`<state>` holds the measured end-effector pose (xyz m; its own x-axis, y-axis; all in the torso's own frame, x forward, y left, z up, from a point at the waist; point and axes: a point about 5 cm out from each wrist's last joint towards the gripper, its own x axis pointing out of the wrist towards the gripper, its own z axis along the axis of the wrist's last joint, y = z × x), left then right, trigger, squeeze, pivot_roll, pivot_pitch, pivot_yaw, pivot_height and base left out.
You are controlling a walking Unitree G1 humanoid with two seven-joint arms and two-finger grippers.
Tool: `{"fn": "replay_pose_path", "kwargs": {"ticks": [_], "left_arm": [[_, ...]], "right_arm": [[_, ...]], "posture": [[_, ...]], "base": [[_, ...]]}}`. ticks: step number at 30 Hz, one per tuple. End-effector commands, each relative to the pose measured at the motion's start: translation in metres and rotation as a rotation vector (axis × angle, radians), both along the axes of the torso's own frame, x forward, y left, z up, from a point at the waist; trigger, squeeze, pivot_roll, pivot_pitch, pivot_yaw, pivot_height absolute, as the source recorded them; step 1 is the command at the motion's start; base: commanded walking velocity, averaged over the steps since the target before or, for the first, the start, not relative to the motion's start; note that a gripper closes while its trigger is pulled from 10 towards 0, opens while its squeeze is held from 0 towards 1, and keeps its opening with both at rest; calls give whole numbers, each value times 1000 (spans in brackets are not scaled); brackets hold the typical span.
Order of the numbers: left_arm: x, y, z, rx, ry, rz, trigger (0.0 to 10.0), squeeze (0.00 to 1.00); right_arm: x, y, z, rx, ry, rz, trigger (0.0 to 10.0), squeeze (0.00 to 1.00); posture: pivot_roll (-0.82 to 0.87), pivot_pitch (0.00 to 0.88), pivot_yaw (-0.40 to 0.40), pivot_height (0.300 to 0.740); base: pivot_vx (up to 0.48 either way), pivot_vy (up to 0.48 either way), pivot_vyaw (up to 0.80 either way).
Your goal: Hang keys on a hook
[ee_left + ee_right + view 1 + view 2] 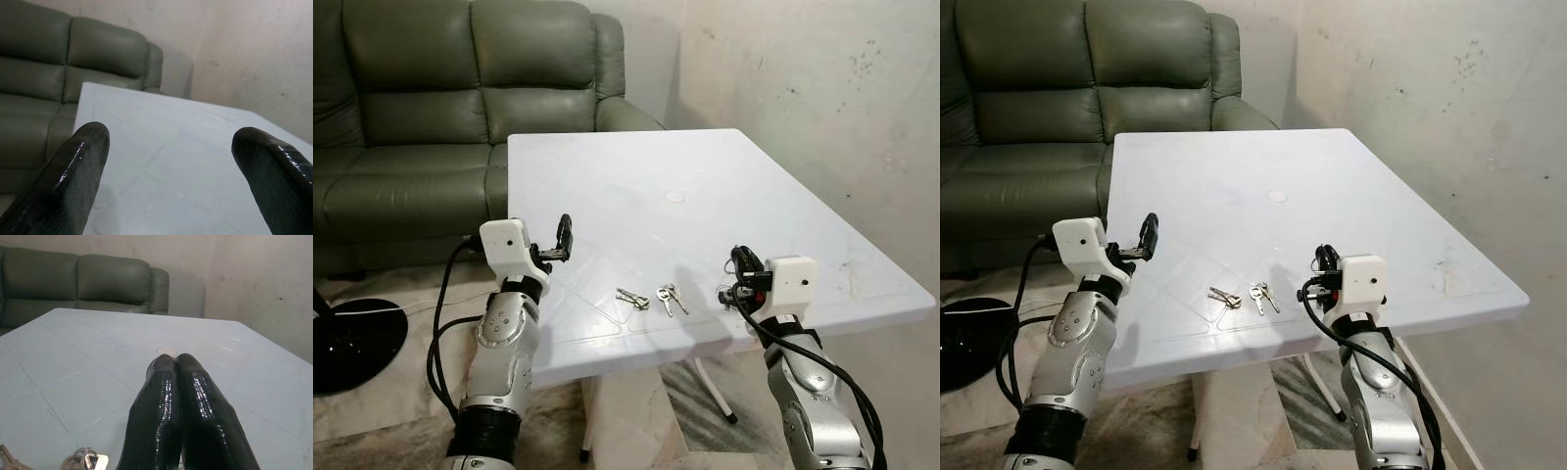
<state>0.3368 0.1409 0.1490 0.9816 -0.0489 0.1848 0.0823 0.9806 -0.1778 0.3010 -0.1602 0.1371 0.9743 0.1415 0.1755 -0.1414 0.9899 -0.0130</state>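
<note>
The keys (651, 298) lie flat on the white table (705, 186) near its front edge, in two small bunches close side by side: one (632, 299) toward the left, the other (671, 298) toward the right, its blades fanning toward the front edge. They sit between the two arms, and the right gripper (736, 277) is the nearer one, with the right-hand bunch just to its left and slightly ahead of its fingertips. The right wrist view puts a key ring (85, 460) low beside that gripper's fingers (166, 401), which are pressed together with nothing between them. The left gripper (564, 238) hovers over the table's left front corner, farther from the keys, which lie to its right and a little nearer the front edge; its fingers (73, 166) are spread wide and empty. No container is in sight, and no hook can be made out either, only the bare wall (822, 88) behind the table and a green sofa (431, 108) to the left. My judgement is that the pick falls to the right gripper, which must part its fingers and swing left and down onto the nearer bunch, probably taking it by the ring.
</note>
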Motion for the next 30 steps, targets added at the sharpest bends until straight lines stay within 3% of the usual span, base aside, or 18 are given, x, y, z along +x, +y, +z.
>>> {"fn": "replay_pose_path", "kwargs": {"ticks": [1, 12, 30], "left_arm": [[-1, -5, 1, 18, 0, -20, 10000, 0], [-3, -6, 0, 2, 6, -24, 10000, 0], [-5, -4, -2, -6, 18, -13, 10000, 0]], "right_arm": [[1, 1, 4, -7, -12, 7, 10000, 0], [0, 0, 4, -8, -14, 9, 10000, 0], [-2, 0, 6, 15, -33, 17, 10000, 0]], "posture": [[9, 0, -48, 740], [9, 0, -53, 740], [13, 0, -60, 740]], "base": [[0, 0, -644], [0, -162, -646], [0, -428, 0]]}}
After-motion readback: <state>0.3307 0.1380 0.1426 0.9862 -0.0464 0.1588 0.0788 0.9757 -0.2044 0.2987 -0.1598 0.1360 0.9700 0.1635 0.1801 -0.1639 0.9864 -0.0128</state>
